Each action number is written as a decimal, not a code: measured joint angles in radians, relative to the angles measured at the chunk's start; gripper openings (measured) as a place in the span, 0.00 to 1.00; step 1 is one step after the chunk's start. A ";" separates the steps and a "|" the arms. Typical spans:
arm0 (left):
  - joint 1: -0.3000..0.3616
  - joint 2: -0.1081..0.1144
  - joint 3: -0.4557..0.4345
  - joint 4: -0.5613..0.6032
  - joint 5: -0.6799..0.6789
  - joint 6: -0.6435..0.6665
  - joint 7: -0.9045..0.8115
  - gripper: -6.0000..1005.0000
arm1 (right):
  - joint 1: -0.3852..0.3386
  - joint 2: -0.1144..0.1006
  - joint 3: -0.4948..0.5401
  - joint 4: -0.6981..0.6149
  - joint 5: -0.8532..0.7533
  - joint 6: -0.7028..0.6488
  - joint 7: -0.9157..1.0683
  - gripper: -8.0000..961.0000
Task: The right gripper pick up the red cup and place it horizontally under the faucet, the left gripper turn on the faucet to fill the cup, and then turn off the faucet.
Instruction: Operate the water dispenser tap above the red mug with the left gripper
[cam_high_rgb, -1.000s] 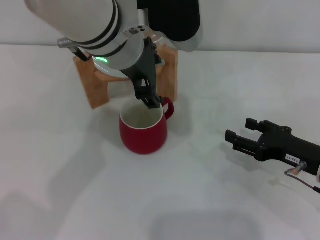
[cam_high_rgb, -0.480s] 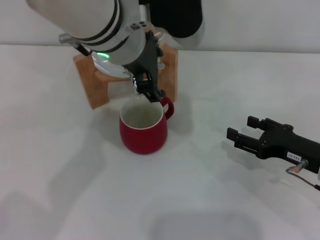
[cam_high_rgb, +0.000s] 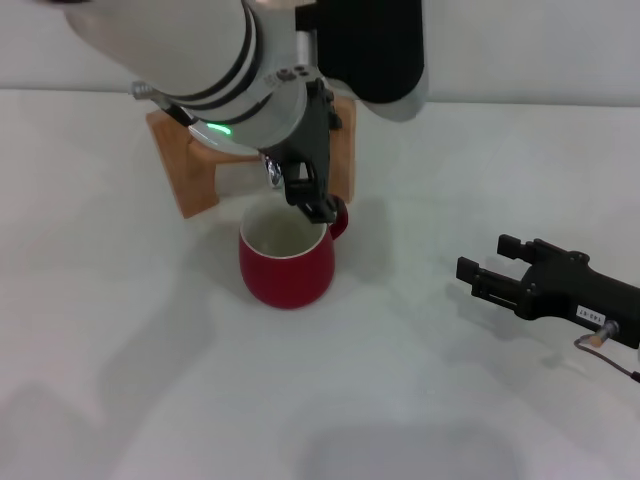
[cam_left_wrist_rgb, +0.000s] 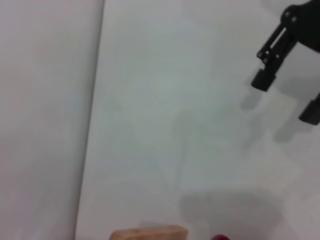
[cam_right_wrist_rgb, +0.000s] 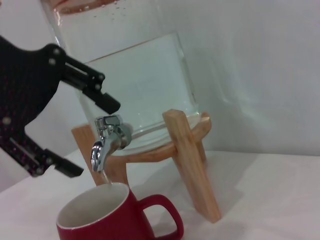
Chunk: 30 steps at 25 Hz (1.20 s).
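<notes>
The red cup (cam_high_rgb: 287, 262) stands upright on the white table under the faucet (cam_right_wrist_rgb: 107, 139), and also shows in the right wrist view (cam_right_wrist_rgb: 112, 220). A thin stream of water seems to run from the spout into the cup. My left gripper (cam_high_rgb: 303, 195) is over the cup's far rim at the faucet. In the right wrist view it (cam_right_wrist_rgb: 95, 140) is open, with one finger (cam_right_wrist_rgb: 95, 92) above the faucet and one finger (cam_right_wrist_rgb: 60, 165) below and beside it. My right gripper (cam_high_rgb: 492, 272) is open and empty, low over the table to the right of the cup.
The clear water jar (cam_right_wrist_rgb: 135, 80) sits on a wooden stand (cam_high_rgb: 185, 180) at the back of the table. The left arm hides most of the jar in the head view. The left wrist view shows the right gripper's fingers (cam_left_wrist_rgb: 265, 75) and a corner of the stand (cam_left_wrist_rgb: 150, 233).
The left arm and its gripper have shifted a little to the right at the faucet. The right gripper has drifted slightly right. The cup has not moved.
</notes>
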 joint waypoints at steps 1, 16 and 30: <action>0.001 0.000 0.003 -0.002 0.000 0.000 0.000 0.88 | 0.000 0.000 0.000 0.000 0.000 0.000 0.003 0.80; -0.010 -0.001 0.038 -0.053 0.004 0.021 -0.005 0.88 | -0.002 -0.002 -0.001 -0.002 0.000 0.001 0.007 0.80; -0.011 -0.001 0.034 -0.055 0.024 0.037 -0.008 0.88 | -0.005 0.000 -0.001 -0.002 0.000 0.001 0.007 0.80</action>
